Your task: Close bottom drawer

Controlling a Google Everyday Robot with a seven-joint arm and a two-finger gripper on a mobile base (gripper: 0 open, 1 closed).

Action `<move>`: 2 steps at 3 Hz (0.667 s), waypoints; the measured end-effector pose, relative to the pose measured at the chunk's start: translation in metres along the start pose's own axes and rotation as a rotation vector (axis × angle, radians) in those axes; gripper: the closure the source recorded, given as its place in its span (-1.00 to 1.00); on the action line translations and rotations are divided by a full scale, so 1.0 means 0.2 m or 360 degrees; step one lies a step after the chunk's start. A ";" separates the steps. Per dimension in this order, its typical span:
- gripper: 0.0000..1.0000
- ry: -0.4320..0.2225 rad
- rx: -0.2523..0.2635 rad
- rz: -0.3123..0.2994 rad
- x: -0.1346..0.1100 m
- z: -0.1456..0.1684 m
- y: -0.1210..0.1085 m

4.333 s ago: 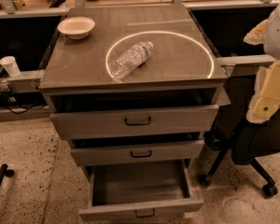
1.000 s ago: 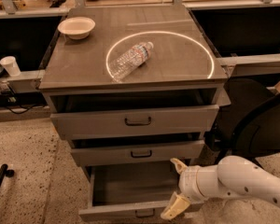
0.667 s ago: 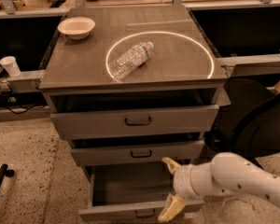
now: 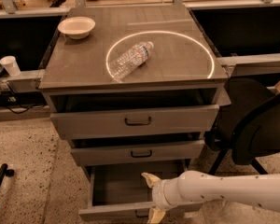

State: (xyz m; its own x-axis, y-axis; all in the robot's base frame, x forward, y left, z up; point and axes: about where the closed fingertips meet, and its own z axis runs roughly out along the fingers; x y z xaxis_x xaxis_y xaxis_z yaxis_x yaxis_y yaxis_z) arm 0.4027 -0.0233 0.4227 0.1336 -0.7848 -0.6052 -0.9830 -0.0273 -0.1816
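Note:
The bottom drawer (image 4: 113, 212) of the grey cabinet is pulled far out, and its empty inside (image 4: 119, 183) shows. Its slim front panel runs along the bottom edge of the view, and its dark handle mostly shows, only its right end hidden behind my gripper. My white arm (image 4: 224, 190) reaches in from the right. My gripper (image 4: 153, 196) is open at the middle of the drawer front. One cream fingertip (image 4: 149, 178) is over the drawer's inside and the other (image 4: 156, 215) is in front of the panel, so the jaws straddle the front edge.
The top drawer (image 4: 135, 120) and the middle drawer (image 4: 139, 153) stand slightly open. A plastic bottle (image 4: 129, 59) and a white bowl (image 4: 76, 26) lie on the cabinet top. A black office chair (image 4: 252, 125) stands close at the right. A paper cup (image 4: 10, 64) sits on the left ledge.
My arm has swung down from the right side and moved left along the bottom drawer's front, now at its centre. The drawer is as far out as before.

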 end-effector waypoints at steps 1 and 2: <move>-1.00 -0.0078 0.0073 -0.0097 0.00 0.22 -0.07; -1.00 -0.0092 0.0082 -0.0106 0.00 0.24 -0.10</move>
State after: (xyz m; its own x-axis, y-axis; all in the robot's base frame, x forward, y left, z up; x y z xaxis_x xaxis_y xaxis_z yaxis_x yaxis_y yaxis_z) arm 0.4282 0.0077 0.3884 0.2072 -0.7452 -0.6339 -0.9640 -0.0453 -0.2619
